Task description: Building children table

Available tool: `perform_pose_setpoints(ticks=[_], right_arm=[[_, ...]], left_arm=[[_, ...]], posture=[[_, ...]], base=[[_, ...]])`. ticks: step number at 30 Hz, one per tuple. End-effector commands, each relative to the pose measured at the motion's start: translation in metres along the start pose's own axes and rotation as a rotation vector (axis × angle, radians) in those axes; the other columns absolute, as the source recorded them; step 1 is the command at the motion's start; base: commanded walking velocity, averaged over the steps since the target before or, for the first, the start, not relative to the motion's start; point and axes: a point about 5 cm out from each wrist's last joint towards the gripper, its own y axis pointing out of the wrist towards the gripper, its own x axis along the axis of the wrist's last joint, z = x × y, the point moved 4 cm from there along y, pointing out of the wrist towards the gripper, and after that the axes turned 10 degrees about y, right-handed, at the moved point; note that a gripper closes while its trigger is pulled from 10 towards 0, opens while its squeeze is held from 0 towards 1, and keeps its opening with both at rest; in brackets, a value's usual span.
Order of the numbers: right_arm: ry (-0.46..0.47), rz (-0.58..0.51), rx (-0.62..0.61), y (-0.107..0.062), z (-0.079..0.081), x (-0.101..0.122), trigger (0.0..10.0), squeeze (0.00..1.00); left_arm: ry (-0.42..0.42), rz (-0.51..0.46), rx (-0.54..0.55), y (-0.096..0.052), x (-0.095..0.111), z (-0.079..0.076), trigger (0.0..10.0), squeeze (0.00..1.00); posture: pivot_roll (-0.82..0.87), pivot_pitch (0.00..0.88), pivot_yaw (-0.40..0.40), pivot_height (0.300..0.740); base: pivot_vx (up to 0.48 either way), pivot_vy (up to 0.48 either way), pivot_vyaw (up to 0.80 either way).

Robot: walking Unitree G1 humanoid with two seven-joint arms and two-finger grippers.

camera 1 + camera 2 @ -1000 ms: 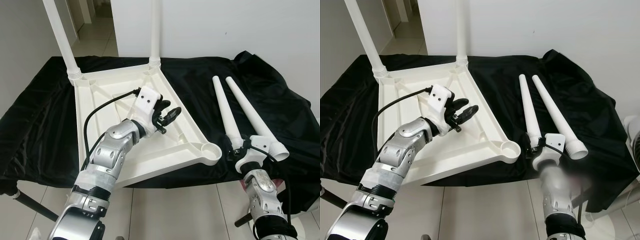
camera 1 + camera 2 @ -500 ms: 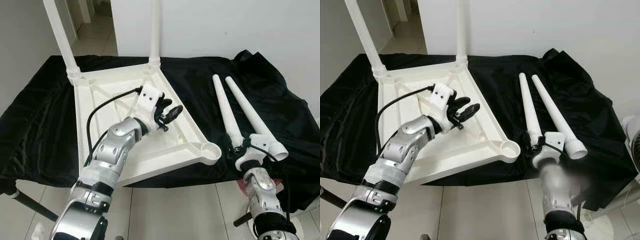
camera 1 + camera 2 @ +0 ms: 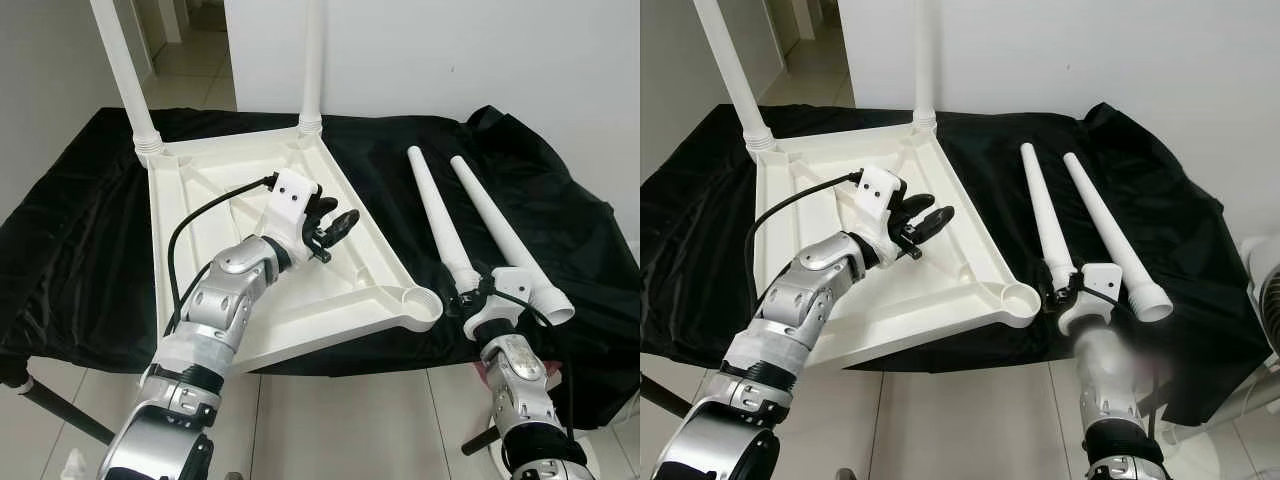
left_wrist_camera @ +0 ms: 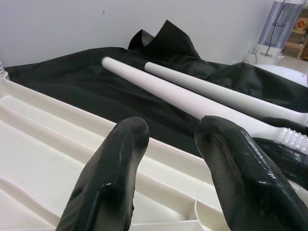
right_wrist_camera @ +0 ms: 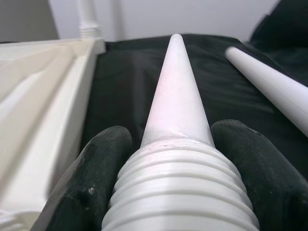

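Two legs [image 3: 126, 75] already stand upright in the far corner sockets of the tabletop [image 3: 200, 205], which lies upside down on a black cloth [image 3: 560, 215]. Ribbed underside faces up; near corner socket [image 3: 420, 301] is open, ring-shaped, at the cloth's front edge.

Two loose legs lie on the cloth to the right of the top, tips pointing away from the robot, threaded ends toward it. Inner leg [image 3: 436, 219]: right gripper [image 3: 468, 297] is clamped on it at the threaded end, one black finger [image 5: 94, 168] on each side of the ridges, tapered shaft running out ahead. Its threaded end sits just beside the near corner socket, not in it. Outer leg [image 3: 505, 235] lies apart from the gripper, angled away from the inner leg; wide end near the cloth's front edge.

Left gripper [image 3: 335, 226] hovers over the underside of the top, near its right rim, fingers [image 4: 108, 178] parted with nothing between them. Black cable loops from its wrist mount back along the silver arm.

White wall behind; tiled floor in front of the cloth.
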Motion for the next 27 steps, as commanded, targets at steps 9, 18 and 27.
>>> perform_pose_setpoints(ticks=[9,18,27], right_arm=[[-0.064,-0.130,0.067,0.009,0.009,0.034,10.0,0.00],[-0.159,-0.231,0.069,0.012,0.014,0.058,10.0,0.00],[-0.225,-0.366,0.108,0.015,0.040,0.082,10.0,0.00]], left_arm=[[-0.056,-0.007,0.016,0.006,0.004,0.010,10.0,0.00],[-0.174,-0.062,0.000,0.008,0.020,0.018,10.0,0.00],[-0.463,-0.111,-0.172,0.012,0.037,0.015,10.0,1.00]], posture=[[-0.06,0.000,-0.027,0.740],[-0.06,0.000,-0.013,0.740],[-0.07,0.000,0.010,0.740]], base=[[0.000,0.000,0.00],[0.000,0.000,0.00],[0.000,0.000,0.00]])
